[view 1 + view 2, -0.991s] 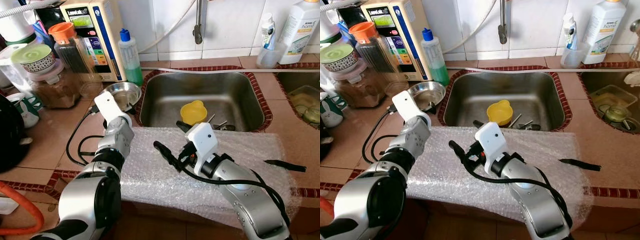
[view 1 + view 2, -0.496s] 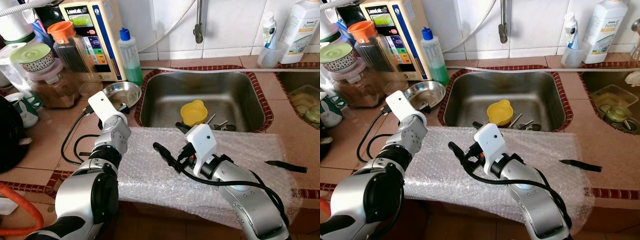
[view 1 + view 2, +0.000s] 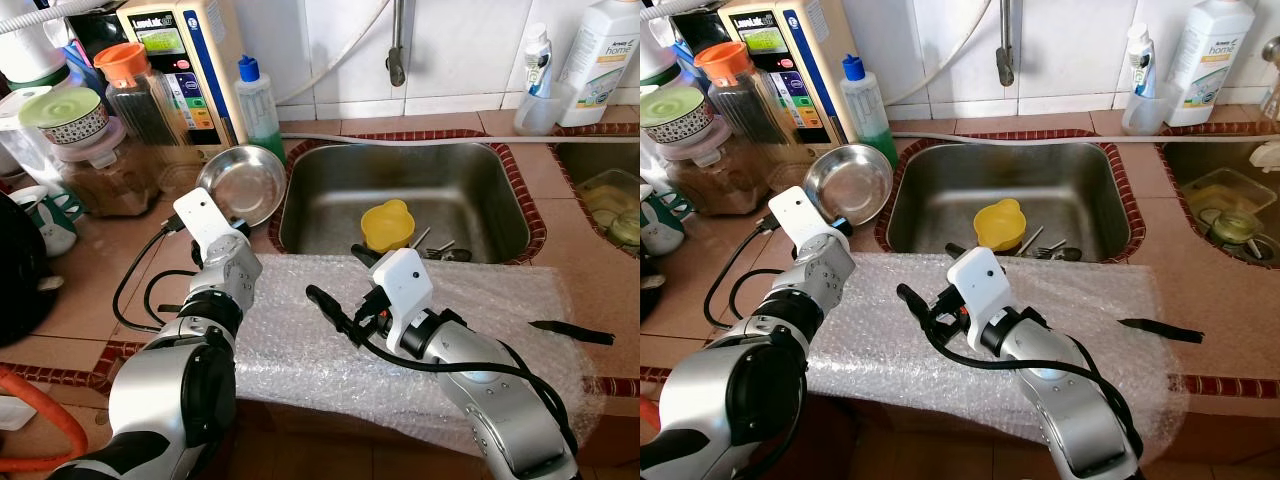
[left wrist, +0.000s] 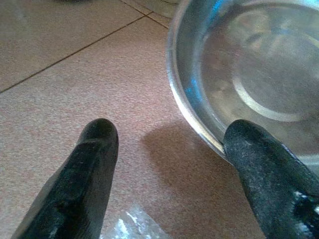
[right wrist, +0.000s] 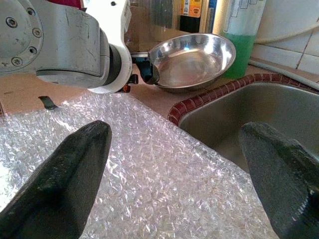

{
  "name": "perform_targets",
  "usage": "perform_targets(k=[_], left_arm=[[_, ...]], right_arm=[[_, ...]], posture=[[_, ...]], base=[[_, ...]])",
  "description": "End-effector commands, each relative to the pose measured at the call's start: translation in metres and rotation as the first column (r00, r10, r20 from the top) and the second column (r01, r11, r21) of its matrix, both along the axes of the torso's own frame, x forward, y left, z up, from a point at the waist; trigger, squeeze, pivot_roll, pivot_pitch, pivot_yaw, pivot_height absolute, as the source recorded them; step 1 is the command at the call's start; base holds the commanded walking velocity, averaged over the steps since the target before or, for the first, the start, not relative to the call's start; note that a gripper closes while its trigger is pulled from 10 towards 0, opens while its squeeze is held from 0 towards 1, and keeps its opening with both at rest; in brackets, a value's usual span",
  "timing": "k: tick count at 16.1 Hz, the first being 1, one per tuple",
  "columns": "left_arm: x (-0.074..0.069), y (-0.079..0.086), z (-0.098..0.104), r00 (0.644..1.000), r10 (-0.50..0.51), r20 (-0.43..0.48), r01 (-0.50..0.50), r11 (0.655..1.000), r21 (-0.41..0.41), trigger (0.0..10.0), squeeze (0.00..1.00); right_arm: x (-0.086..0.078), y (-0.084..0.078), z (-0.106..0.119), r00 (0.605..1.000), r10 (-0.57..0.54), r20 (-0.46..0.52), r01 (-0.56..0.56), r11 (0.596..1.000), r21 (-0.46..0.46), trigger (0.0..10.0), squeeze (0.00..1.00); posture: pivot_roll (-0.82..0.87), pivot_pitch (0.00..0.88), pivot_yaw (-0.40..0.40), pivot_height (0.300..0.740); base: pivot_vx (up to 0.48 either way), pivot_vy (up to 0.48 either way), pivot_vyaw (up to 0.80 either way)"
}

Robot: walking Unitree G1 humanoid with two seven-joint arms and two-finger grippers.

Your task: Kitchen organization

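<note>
- steel bowl (image 3: 849, 183) tilted up beside the sink (image 3: 940, 215); left gripper (image 3: 843, 224) at its rim
- right gripper (image 3: 920, 305) over bubble wrap (image 3: 1080, 300); yellow cup (image 3: 1000, 222) in sink

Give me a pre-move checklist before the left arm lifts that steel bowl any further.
1. Left gripper at steel bowl rim: ok.
2. Finger contact on the rim: ok; firm clamp: not ok.
3. Bowl tilted, far edge raised off the counter: ok.
4. Bowl empty: ok.
5. Green bottle close behind bowl: not ok.
6. Right gripper open over bubble wrap, apart from bowl: ok.
</note>
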State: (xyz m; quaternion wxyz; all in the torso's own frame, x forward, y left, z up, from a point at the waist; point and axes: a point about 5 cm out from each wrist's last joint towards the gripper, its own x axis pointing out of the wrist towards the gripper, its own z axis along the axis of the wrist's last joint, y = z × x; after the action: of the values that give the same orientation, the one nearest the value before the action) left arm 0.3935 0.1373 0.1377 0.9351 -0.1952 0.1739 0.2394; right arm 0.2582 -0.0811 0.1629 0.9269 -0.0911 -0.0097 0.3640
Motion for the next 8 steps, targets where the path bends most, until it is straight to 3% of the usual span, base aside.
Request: perform_targets(k=[1, 5, 8], left_arm=[[0.0, 0.008, 0.001, 1.0, 0.027, -0.01, -0.027, 1.0, 0.015, 0.4, 0.0], [0.001, 0.022, 0.008, 0.996, 0.083, 0.023, -0.085, 0.995, 0.06, 3.0, 0.0], [0.001, 0.032, 0.01, 0.992, 0.119, 0.034, -0.121, 0.989, 0.088, 3.1, 0.0]], right_arm=[[-0.003, 0.005, 0.005, 1.0, 0.014, 0.021, -0.014, 1.0, 0.009, 10.0, 1.0], [-0.002, 0.005, 0.005, 1.0, 0.015, 0.021, -0.015, 1.0, 0.006, 10.0, 1.0], [-0.002, 0.005, 0.005, 1.0, 0.018, 0.023, -0.018, 1.0, 0.005, 10.0, 1.0]], posture=[[-0.43, 0.092, 0.17, 0.74], [-0.42, 0.089, 0.168, 0.74], [-0.42, 0.089, 0.168, 0.74]], base=[[0.0, 0.0, 0.0], [0.0, 0.0, 0.0], [0.0, 0.0, 0.0]])
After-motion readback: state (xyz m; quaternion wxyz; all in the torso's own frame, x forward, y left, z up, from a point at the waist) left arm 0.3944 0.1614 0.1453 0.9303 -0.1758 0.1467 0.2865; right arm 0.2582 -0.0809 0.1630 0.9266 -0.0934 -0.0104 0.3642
